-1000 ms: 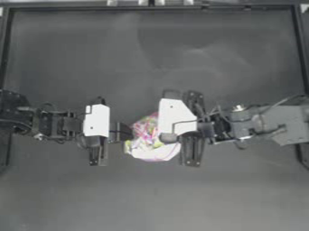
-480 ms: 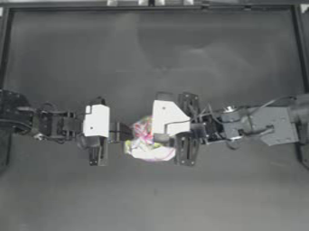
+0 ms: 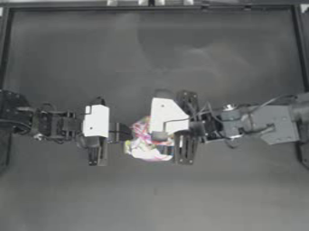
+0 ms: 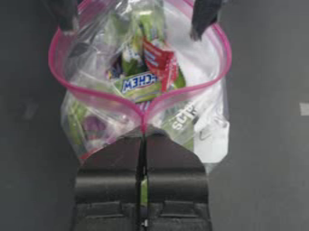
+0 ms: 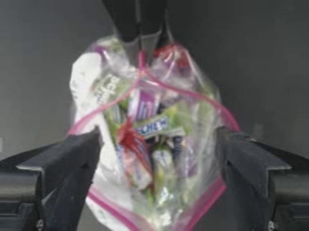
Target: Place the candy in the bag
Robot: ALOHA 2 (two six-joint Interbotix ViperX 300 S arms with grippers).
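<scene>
The small rectangular sweet in a red wrapper with a white middle, the candy (image 4: 158, 59), lay inside the mouth of the clear plastic zip bag with a pink-red strip along its opening (image 4: 140, 104), resting on the green, yellow and pink wrapped sweets already there. In the right wrist view we saw the same red wrapper (image 5: 134, 155) among those contents, between the spread jaws and held by neither. The bag (image 3: 147, 140) sat on the dark bench (image 3: 154, 67) between the two arms. The left tool (image 4: 143, 143) was closed on the near point of the pink-red strip, pinching the bag's mouth and holding it up. The right tool (image 5: 158, 151) stood with its jaws wide apart on either side of the open mouth, gripping nothing; in the top view it (image 3: 184, 128) hung directly over the bag.

We judged the placing step essentially complete, the candy being released within the bag. The next move, in our judgement, called for lifting the right tool straight clear of the mouth without catching the strip, while the left tool kept the bag steady so the contents did not spill.
</scene>
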